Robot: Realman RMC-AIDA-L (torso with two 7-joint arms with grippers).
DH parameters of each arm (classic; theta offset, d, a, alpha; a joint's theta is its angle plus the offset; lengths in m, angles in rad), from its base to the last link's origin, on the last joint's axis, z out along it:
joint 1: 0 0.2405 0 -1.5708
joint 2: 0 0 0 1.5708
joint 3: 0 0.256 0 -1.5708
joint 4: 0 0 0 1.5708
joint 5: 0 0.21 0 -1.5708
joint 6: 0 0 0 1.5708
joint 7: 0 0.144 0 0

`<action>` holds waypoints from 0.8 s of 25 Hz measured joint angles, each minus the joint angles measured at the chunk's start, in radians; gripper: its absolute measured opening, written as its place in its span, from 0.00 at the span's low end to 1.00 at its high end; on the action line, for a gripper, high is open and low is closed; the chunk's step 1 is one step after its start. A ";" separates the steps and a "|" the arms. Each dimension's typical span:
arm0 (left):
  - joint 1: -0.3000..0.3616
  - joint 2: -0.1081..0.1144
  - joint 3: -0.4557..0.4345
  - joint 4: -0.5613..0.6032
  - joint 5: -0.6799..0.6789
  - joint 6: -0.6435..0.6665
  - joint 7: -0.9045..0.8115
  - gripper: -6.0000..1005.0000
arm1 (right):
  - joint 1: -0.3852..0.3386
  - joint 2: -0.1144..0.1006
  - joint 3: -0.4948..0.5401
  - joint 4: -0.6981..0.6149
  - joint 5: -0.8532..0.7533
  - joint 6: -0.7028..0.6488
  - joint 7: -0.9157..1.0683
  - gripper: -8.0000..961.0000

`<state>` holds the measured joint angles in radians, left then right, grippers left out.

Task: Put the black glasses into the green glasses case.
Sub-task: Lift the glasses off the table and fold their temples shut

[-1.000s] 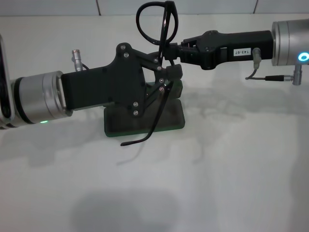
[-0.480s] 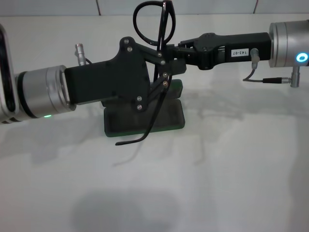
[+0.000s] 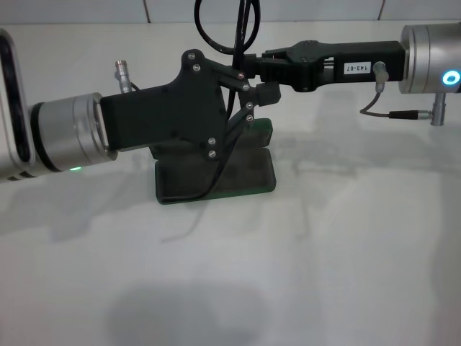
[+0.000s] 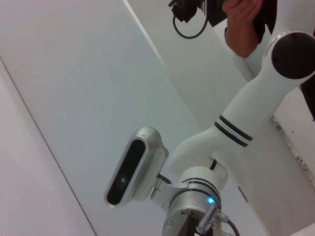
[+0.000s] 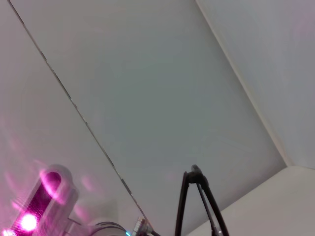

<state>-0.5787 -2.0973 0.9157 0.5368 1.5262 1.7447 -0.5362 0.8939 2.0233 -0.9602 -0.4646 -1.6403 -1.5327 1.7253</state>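
Note:
The black glasses [image 3: 243, 29] are held upright above the table, lenses at the top edge of the head view. One long temple arm hangs down and its tip curves over the green glasses case [image 3: 248, 176]. My right gripper [image 3: 243, 66] reaches in from the right and is shut on the glasses' frame. My left gripper [image 3: 258, 92] reaches in from the left, right beside the hanging temple arm and above the case. The case lies open with its lid [image 3: 263, 130] upright at the back. The glasses' frame also shows in the right wrist view [image 5: 182, 206].
The case stands on a white table [image 3: 324, 252]. A tiled wall runs along the back. The left wrist view shows my right arm [image 4: 256, 98] and a person's hand [image 4: 241, 24] far off.
My right gripper and the glasses have moved up. The hanging temple's tip has moved from in front of the case and now hangs over the case.

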 joint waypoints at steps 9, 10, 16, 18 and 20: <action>-0.012 -0.001 0.000 -0.007 0.000 -0.008 0.001 0.00 | 0.002 0.001 -0.023 0.000 0.009 -0.009 0.003 0.04; -0.012 -0.001 0.000 -0.007 0.000 -0.010 0.001 0.00 | 0.002 0.001 -0.023 0.000 0.009 -0.010 0.003 0.04; -0.012 0.001 0.023 -0.006 -0.005 -0.013 -0.003 0.00 | -0.004 0.001 -0.022 0.000 0.009 -0.017 0.003 0.04; -0.011 0.001 0.028 -0.004 -0.005 -0.012 -0.005 0.00 | -0.005 0.002 -0.020 0.000 0.009 -0.017 0.003 0.04; -0.007 0.002 0.029 -0.003 0.001 -0.009 -0.006 0.00 | -0.009 0.001 -0.017 -0.001 0.011 -0.018 0.004 0.04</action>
<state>-0.5856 -2.0955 0.9447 0.5336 1.5273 1.7357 -0.5418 0.8848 2.0242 -0.9773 -0.4660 -1.6298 -1.5504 1.7289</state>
